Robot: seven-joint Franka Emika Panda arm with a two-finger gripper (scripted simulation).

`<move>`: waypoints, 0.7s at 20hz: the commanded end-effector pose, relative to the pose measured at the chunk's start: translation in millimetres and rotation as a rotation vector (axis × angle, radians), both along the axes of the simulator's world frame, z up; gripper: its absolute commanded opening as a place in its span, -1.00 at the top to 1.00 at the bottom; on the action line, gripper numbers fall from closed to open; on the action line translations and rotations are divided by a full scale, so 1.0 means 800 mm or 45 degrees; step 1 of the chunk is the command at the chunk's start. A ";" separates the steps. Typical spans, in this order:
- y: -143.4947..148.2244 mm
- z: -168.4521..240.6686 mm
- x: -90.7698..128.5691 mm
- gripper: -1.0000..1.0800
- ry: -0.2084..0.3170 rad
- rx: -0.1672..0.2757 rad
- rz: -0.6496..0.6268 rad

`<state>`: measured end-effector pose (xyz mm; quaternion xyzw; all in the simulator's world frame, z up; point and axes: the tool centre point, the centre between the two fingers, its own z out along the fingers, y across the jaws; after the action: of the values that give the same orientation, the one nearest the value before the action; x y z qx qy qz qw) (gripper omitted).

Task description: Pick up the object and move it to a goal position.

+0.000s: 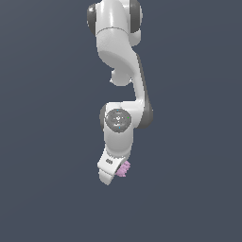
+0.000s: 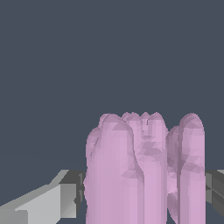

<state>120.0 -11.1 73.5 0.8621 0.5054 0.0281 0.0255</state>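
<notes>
Franka arm (image 1: pixel 120 71) hangs down the middle of the exterior view, upper links at 12 o'clock, wrist bent so the white hand points toward 6–7 o'clock. Backdrop is uniform slate grey; no counter edge, shadow or goal marker is visible, so height above any surface cannot be judged.

Claw (image 1: pixel 113 174) sits at the arm's low end, tilted. The pale pink pronged object (image 1: pixel 124 168) shows at its 3 o'clock side, touching the hand and partly hidden by it.

In the wrist view the object (image 2: pixel 144 170) fills the lower middle, prongs running up the frame. Grey fingers (image 2: pixel 65 197) flank it on both sides, pressed close against its flanks. Judgement: claw is partly closed and clamped on the object, held at the width of the lump rather than fully shut.

Judgement on why held so: prongs lie along the finger axis, so the pads squeeze the narrower, ridged body. Likely stage: carrying toward the goal; goal location not shown.
</notes>
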 end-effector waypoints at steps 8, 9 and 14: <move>0.022 0.090 0.030 1.00 -0.202 -0.034 -0.159; 0.024 0.102 0.033 1.00 -0.228 -0.038 -0.180; 0.037 0.158 0.044 1.00 -0.349 -0.059 -0.276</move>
<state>153.1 15.3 186.1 0.8961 0.4136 0.1196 0.1078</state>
